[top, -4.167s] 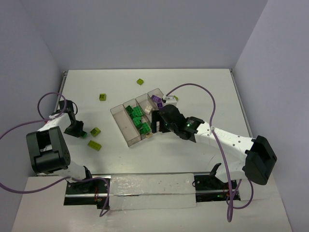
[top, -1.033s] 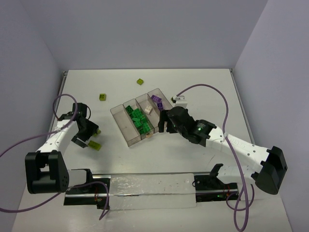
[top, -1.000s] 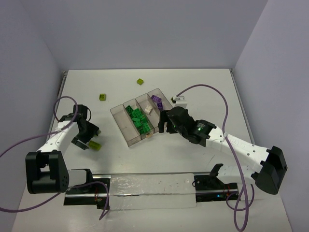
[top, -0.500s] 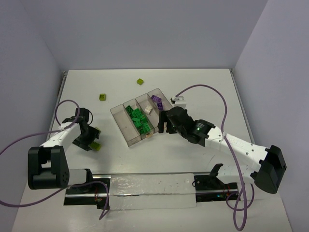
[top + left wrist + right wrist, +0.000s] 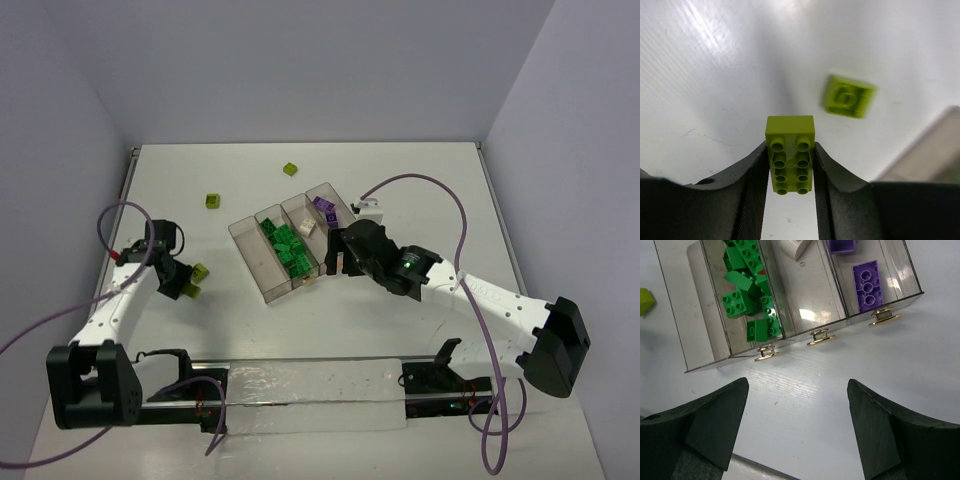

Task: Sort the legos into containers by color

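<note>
Lego brick (image 5: 789,136), yellow-green with eight studs, is now clamped in your left gripper (image 5: 790,165), whose jaws stood wide a second ago. A second yellow-green brick (image 5: 848,96) lies on the table just beyond. Your right gripper (image 5: 796,405) hangs spread wide over the tray (image 5: 700,305) at its tabbed end.

1. The left arm (image 5: 120,300) and right arm (image 5: 490,297) have white link shells and black joints.
2. A bulky black motor block (image 5: 90,385) sits at each base.
3. A purple cable (image 5: 420,181) trails along each arm.
4. The jaws are matte black with curved inner faces.
5. A small green light (image 5: 405,263) glows on the right arm.
</note>
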Robot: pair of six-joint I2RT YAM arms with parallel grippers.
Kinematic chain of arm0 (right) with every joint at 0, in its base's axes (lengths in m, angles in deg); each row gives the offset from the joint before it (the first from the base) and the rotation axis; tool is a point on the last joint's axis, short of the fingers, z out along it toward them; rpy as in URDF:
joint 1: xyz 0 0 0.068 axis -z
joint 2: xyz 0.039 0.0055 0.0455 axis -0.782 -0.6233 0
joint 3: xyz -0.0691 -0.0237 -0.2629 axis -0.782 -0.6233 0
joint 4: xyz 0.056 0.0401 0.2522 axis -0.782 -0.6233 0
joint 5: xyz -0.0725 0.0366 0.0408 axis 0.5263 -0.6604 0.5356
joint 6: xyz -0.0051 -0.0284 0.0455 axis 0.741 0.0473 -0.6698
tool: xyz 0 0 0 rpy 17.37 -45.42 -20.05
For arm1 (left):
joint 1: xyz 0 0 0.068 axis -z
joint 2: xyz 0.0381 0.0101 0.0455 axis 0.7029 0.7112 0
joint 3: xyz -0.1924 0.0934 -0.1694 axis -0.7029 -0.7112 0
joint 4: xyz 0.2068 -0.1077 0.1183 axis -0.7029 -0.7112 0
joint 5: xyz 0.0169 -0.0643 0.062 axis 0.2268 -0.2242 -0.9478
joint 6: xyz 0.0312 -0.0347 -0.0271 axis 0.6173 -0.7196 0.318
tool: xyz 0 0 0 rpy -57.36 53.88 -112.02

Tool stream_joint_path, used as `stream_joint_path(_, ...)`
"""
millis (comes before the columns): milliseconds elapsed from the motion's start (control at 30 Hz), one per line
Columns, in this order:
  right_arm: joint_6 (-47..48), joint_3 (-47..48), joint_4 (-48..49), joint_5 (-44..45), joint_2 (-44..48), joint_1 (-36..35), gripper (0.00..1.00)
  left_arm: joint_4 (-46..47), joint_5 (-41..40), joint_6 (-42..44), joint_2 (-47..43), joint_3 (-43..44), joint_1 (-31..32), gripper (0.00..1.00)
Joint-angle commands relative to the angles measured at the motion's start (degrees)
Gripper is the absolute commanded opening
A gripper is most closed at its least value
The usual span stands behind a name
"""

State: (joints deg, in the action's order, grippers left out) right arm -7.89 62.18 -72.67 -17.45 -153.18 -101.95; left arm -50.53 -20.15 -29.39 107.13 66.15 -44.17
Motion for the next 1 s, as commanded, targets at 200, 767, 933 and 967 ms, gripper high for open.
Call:
stream_joint_path(200,-0.7,3.5,0.4,0.5,0.0,-0.7,0.87,6.3,2.1,8.7,-3.7,18.3,10.3,0.31)
stream_joint_path(767,-1.6,3.1,-2.9,3.0,1.7,-1.5,0.87,10.9,2.0,9.7,23.6,32.8,23.8,0.42)
stream_joint_path(933,-1.4,3.4,-2.8,3.0,1.0,-1.4,0.87,10.4,2.0,9.6,26.5,32.4,23.8,0.77)
stream_joint_path(967,-1.4,3.4,-2.8,3.0,0.8,-1.4,0.87,10.4,2.0,9.6,26.6,32.4,23.8,0.81)
